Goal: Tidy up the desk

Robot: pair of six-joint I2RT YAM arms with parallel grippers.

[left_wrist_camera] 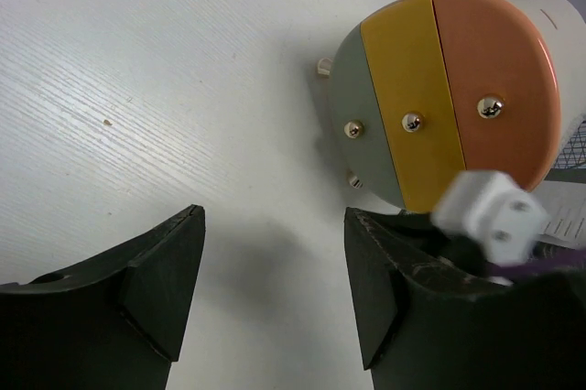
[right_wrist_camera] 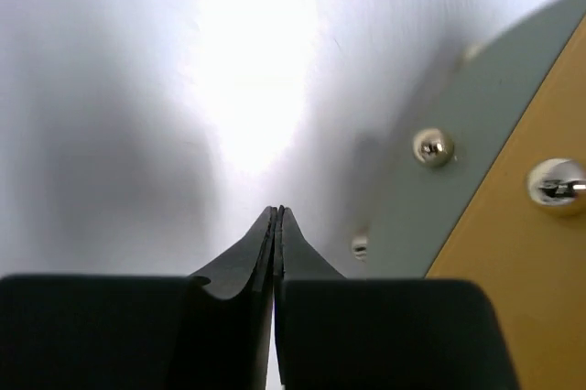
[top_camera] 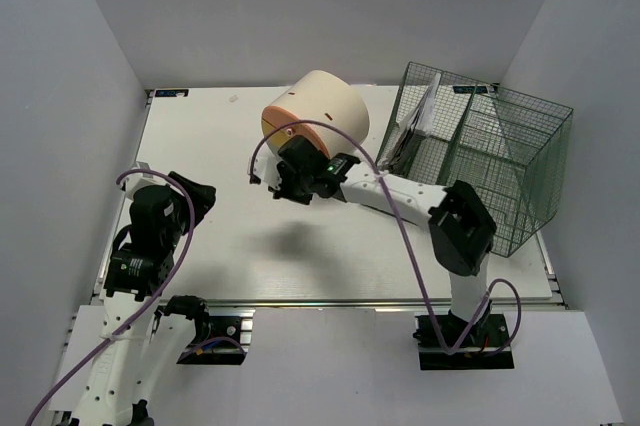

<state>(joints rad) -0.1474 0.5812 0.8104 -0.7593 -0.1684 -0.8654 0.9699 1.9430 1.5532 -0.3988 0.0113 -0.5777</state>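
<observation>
The white desk [top_camera: 230, 246] has a silver rail [top_camera: 350, 304] along its near edge. A cream cylinder container [top_camera: 325, 106] lies on its side at the back middle. Its end face, striped grey, yellow and orange with screws, shows in the left wrist view [left_wrist_camera: 449, 97] and in the right wrist view [right_wrist_camera: 513, 189]. My right gripper [top_camera: 275, 184] is shut and empty just in front of that face, also in its wrist view [right_wrist_camera: 276, 211]. My left gripper [top_camera: 200, 191] is open and empty over bare desk at the left, also in its wrist view [left_wrist_camera: 275, 214].
A dark green wire-mesh basket [top_camera: 490, 166] stands at the back right with papers [top_camera: 420, 116] at its left side. The right arm's white connector [left_wrist_camera: 490, 211] shows beside the cylinder. White walls enclose the desk on three sides.
</observation>
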